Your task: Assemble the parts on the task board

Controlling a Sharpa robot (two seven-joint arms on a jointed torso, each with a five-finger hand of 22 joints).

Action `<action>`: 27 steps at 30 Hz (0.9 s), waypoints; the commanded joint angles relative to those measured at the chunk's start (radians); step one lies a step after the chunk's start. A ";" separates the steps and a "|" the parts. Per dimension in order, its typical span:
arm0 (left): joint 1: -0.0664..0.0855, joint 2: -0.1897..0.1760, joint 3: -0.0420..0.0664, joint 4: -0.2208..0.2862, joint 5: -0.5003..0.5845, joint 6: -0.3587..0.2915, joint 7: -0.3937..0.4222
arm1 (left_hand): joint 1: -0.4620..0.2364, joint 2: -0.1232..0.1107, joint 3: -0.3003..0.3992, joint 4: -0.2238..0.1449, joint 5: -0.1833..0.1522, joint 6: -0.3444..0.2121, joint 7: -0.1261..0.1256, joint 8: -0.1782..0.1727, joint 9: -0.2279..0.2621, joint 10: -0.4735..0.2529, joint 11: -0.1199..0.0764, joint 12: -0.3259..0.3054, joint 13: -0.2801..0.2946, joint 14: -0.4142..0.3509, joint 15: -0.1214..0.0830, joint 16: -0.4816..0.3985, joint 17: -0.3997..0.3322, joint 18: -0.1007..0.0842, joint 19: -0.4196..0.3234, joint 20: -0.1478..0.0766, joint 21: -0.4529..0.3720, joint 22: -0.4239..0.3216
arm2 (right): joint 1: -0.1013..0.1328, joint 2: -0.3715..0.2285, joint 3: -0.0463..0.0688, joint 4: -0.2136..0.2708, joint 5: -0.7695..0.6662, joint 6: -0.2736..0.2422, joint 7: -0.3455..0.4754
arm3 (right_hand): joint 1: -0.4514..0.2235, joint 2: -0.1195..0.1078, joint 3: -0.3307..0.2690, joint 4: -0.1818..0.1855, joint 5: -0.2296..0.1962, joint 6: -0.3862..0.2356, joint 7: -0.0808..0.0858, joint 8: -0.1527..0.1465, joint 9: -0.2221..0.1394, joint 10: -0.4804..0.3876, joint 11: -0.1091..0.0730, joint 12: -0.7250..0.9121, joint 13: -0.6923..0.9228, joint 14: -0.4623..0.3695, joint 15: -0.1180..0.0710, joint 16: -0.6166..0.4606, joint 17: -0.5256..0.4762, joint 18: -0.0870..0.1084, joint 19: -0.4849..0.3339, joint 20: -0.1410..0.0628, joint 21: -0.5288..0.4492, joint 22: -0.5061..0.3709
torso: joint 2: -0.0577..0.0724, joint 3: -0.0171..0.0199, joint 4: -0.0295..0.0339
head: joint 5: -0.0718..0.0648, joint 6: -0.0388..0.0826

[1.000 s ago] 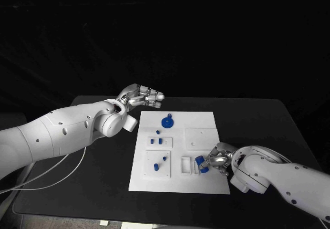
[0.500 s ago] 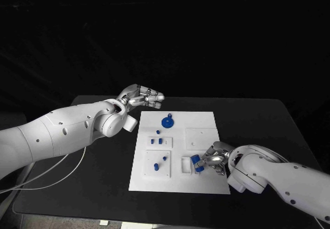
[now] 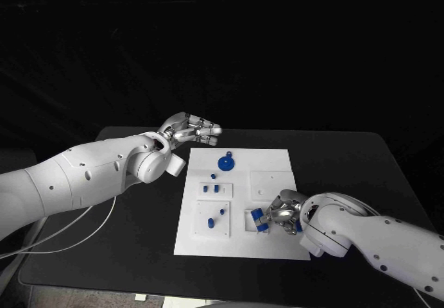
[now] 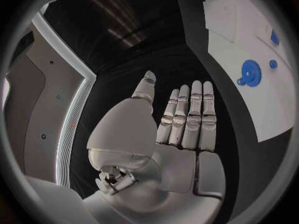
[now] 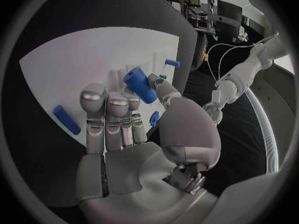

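Right hand [image 3: 280, 215]: low over the near right part of the task board, thumb and a finger pinching a blue cylinder part; the other fingers are bent side by side in the right wrist view.
Held part [image 5: 140, 84]: a short blue cylinder, tilted, between the right hand's fingertips, just above a white open tray on the board.
Loose bar [image 5: 66, 119]: a small blue bar lying flat on the white plate, beside the right hand's outer finger and apart from it.
Task board [image 3: 278, 160]: white plate in the middle of the black tabletop [image 3: 370, 167], long side running away from the robot.
Near left panel: a white square with two small blue pieces [image 3: 212, 222] in it, one nearer, one farther.
Middle panel: two small blue pegs [image 3: 211, 189] side by side in a small white holder.
Far parts: a round blue disc with a knob [image 3: 225, 165] near the board's far end, a small blue piece [image 3: 212, 176] just nearer than it.
Left hand [image 3: 192, 130]: off the board, above the tabletop beyond the board's far left corner; it holds nothing, fingers straight and close together, thumb set apart.
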 commanded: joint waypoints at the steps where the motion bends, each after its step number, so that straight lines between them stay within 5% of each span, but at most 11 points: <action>1: 0.001 0.002 0.001 0.002 -0.005 0.017 -0.001 | -0.001 -0.001 0.003 -0.001 0.003 0.000 -0.004 0.000 0.001 -0.006 0.000 0.005 0.002 -0.006 0.002 -0.006 0.000 -0.006 -0.002 0.007 0.004 -0.002 | 0.000 0.008 -0.001 -0.006 -0.042 0.031 -0.014 | 0.011 0.015 -0.004 0.013 -0.009 0.016 -0.008 0.005 0.006 0.011 -0.003 0.000 -0.001 0.004 -0.002 0.007 0.002 -0.001 0.053 -0.003 0.004 0.097 | -0.001 0.0004 0.0016 | 0.001 -0.001; 14: 0.001 0.005 0.001 0.001 -0.007 0.021 -0.007 | -0.001 -0.001 0.003 0.000 0.003 -0.001 -0.004 0.000 0.001 -0.008 0.000 0.005 0.002 -0.008 0.002 -0.006 0.000 -0.006 -0.002 0.007 0.004 -0.004 | 0.005 0.035 -0.007 -0.023 -0.047 0.045 -0.019 | 0.003 0.008 -0.059 0.093 -0.033 0.021 -0.012 0.004 0.010 0.015 -0.004 0.001 -0.003 0.004 -0.002 0.010 0.008 -0.003 0.053 -0.003 0.009 0.098 | 0.000 0.0005 0.0016 | 0.004 -0.004; 27: 0.001 0.007 0.001 0.000 -0.011 0.025 -0.015 | -0.003 -0.002 0.005 0.004 0.005 -0.005 -0.002 0.000 0.001 -0.011 0.001 0.005 0.002 -0.011 0.004 -0.006 0.000 -0.005 -0.003 0.008 0.005 -0.006 | 0.014 0.050 -0.009 -0.035 -0.044 0.068 -0.021 | -0.030 0.001 -0.078 0.203 -0.132 0.026 -0.013 0.005 0.014 0.017 -0.002 -0.002 -0.007 0.005 0.000 0.010 0.010 -0.003 0.052 -0.002 0.010 0.098 | 0.000 0.0000 0.0006 | 0.008 -0.006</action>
